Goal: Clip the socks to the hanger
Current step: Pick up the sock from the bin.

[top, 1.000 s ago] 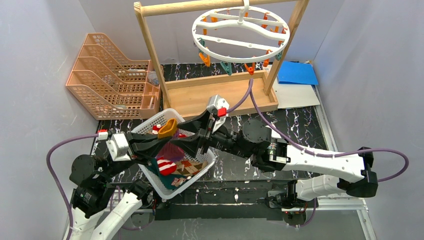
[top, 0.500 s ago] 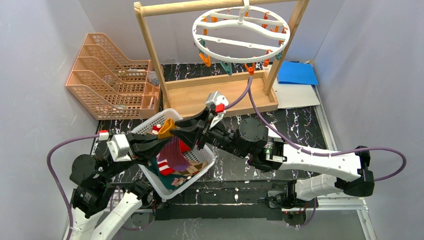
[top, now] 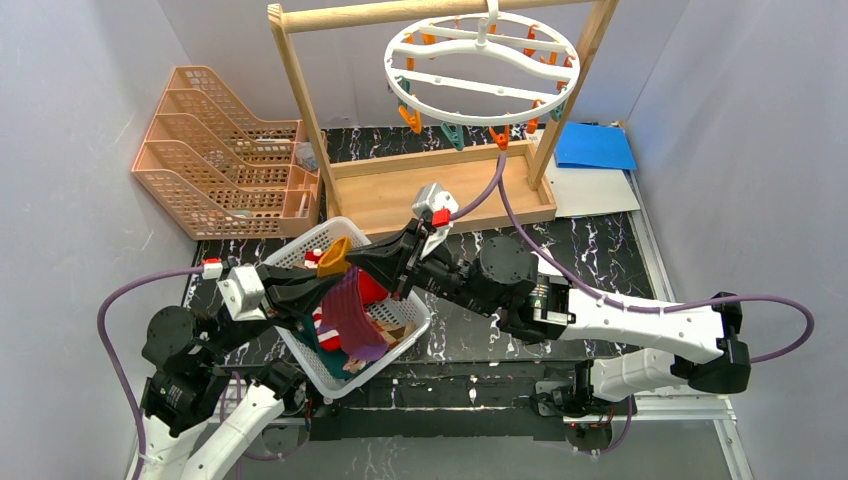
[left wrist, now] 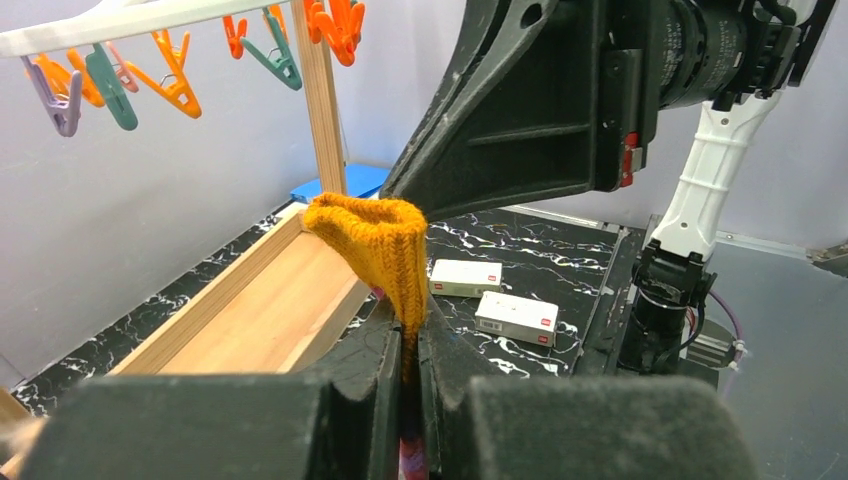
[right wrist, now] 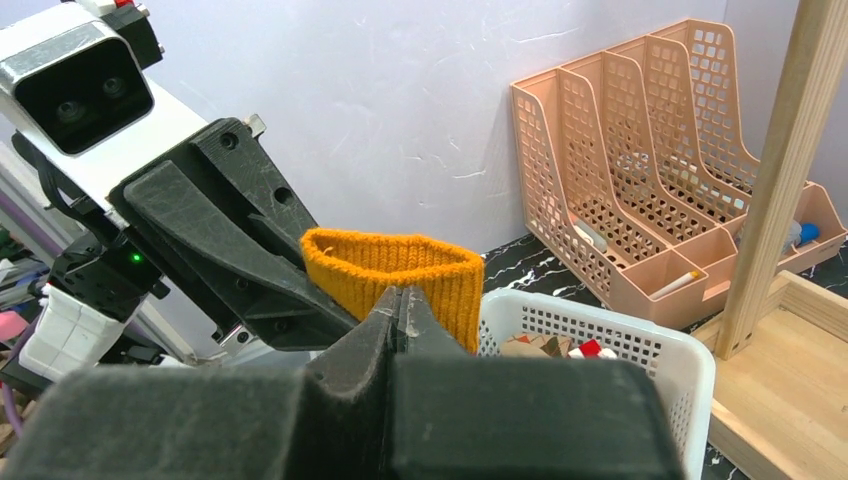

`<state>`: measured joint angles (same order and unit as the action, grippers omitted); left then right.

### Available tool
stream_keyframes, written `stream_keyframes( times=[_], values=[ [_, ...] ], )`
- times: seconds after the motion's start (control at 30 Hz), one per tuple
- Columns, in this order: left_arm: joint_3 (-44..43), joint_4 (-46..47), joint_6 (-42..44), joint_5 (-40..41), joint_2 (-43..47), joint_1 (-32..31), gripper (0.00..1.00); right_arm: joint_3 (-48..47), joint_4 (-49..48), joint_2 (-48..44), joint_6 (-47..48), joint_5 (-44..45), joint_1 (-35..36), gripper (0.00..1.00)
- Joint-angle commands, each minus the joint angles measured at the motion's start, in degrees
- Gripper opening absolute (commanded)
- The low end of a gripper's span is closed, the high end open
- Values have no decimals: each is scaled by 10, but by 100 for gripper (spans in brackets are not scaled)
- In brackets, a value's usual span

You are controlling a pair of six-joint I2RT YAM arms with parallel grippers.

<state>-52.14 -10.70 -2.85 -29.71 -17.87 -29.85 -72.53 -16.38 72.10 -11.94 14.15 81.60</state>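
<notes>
**Change noted.** A second ago the right gripper (top: 362, 262) stood open just beside the cuff. It is now seen closed, its fingertips brought together at the orange ribbed cuff of the maroon-purple knitted sock (top: 348, 312). In the right wrist view the tips meet at the lower wall of the cuff (right wrist: 400, 265), but no fabric is seen pinched between them. The left gripper (top: 318, 283) is unchanged: its jaws are clamped on the sock just below the cuff, as the left wrist view shows (left wrist: 408, 370).

**Position of the task's thing.** The sock is held by the left gripper only, above the white plastic mesh basket (top: 420, 335), and its purple body hangs into it. Other socks (top: 380, 338) are left in the basket. No sock is clipped to the round white plastic drying ring (top: 480, 60).

**Meaning for the task.** The sock is judged secured at one point only, so a hand-over or a spread of the cuff for a clip is not yet possible.

**Edges and room.** The ring hangs far and to the right, inside the wooden frame rack (top: 300, 100). Its orange and teal clips (top: 452, 135) dangle on the near rim, and open space lies above the rack's base board. The right upright stands close to the ring. The peach plastic file organiser (top: 215, 160) is well apart on the left.
</notes>
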Motion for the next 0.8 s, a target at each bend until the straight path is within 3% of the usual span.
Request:
stream_keyframes(
  times=[0.0, 0.1, 0.17, 0.23, 0.37, 0.43, 0.77],
  values=[
    [-11, -10, 10, 24, 4, -2, 6, 7, -10, -33, 15, -2, 0, 1],
    [-6, -10, 11, 30, 9, -2, 7, 16, -5, -44, 21, -4, 0, 1],
    [-4, -10, 11, 25, 10, -2, 0, 19, 3, -49, 23, -2, 0, 1],
    [-4, -10, 12, 21, 9, -2, 0, 20, 7, -52, 22, 0, 0, 1],
    [-4, -11, 18, 14, 9, -2, 0, 17, 3, -47, -2, -8, 0, 44],
    [-4, -11, 21, 12, 9, -2, 0, 2, 13, -34, -15, -10, 0, 52],
    [-8, -11, 19, 2, 9, -2, 0, -37, 30, 11, -32, -7, 0, 57]
  ],
)
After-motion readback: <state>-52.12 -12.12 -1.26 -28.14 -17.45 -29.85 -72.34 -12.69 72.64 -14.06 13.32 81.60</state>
